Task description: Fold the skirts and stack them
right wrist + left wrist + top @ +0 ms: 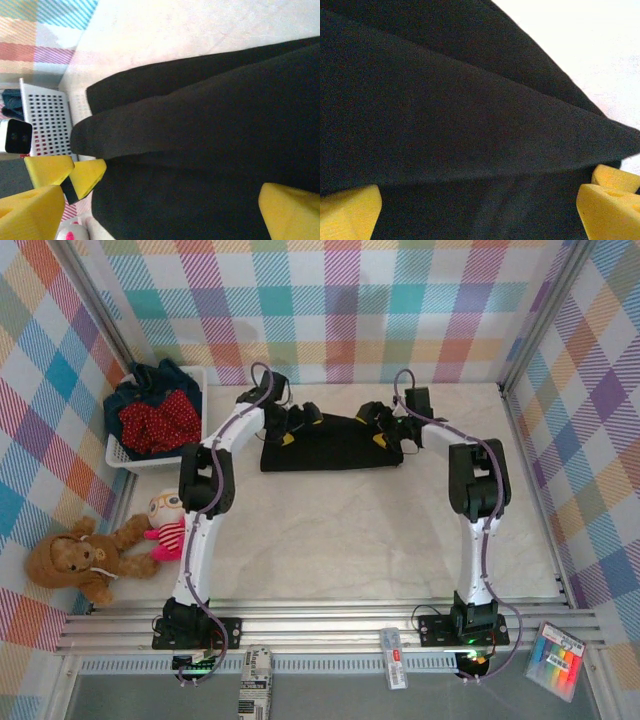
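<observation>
The black skirt lies long, left to right, on the table in the upper middle of the frame, the left hand over its left end, the right hand over its right, both with fingers apart, probably holding nothing.

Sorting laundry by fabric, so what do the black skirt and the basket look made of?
Black skirt: soft matte cloth, perhaps a knit; it lies in rounded folds with no sheen. Basket: white, probably plastic; a stiff flat wall with a regular grid of holes.
</observation>
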Controlling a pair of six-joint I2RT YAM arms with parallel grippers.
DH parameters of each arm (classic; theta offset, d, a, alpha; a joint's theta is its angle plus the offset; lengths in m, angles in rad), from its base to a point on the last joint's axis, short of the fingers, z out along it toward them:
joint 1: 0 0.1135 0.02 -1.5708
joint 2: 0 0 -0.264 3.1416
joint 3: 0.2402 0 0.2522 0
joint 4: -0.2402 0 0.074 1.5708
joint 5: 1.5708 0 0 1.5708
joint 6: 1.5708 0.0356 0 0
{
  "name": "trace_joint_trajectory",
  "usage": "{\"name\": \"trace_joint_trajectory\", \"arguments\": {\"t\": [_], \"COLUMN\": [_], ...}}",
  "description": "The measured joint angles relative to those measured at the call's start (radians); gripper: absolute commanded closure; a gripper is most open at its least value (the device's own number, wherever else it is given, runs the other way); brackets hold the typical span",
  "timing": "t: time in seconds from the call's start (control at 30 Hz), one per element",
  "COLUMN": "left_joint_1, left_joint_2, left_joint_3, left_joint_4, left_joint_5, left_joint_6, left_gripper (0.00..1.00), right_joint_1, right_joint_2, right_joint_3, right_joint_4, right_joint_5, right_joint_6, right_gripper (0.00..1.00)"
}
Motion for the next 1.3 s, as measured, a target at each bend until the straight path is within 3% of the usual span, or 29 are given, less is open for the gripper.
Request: {"name": "trace_joint_trajectory", "arguments": {"t": [0.23, 0.43, 0.77, 0.93, 1.17, 1.3], "left_joint_1": [0.021, 0.037, 0.038, 0.03, 0.008, 0.001], "left_joint_2": [0.196, 0.211, 0.052, -0.072, -0.336, -0.418], "left_joint_3": [0.315, 0.341, -0.018, -0.252, -0.711, -0.815], "left_joint_4": [0.008, 0.013, 0.19, 0.297, 0.502, 0.495], "left_joint_5": [0.007, 0.009, 0.036, 0.054, 0.071, 0.077], "left_joint_6": [-0.006, -0.006, 0.018, 0.018, -0.056, -0.114], "left_gripper": [0.0, 0.0, 0.0, 0.0, 0.0, 0.0], "right_joint_1": [0.0, 0.0, 0.0, -0.001, 0.007, 0.017], "right_joint_2": [0.051, 0.055, 0.059, -0.017, -0.176, -0.226], "right_joint_3": [0.077, 0.094, 0.083, -0.038, -0.277, -0.328], "right_joint_4": [-0.038, -0.066, -0.097, -0.098, -0.103, -0.127], "right_joint_5": [0.0, 0.001, -0.025, -0.067, -0.113, -0.112], "right_joint_6": [-0.004, -0.014, -0.063, -0.118, -0.175, -0.159], "right_gripper": [0.01, 0.01, 0.01, 0.01, 0.01, 0.01]}}
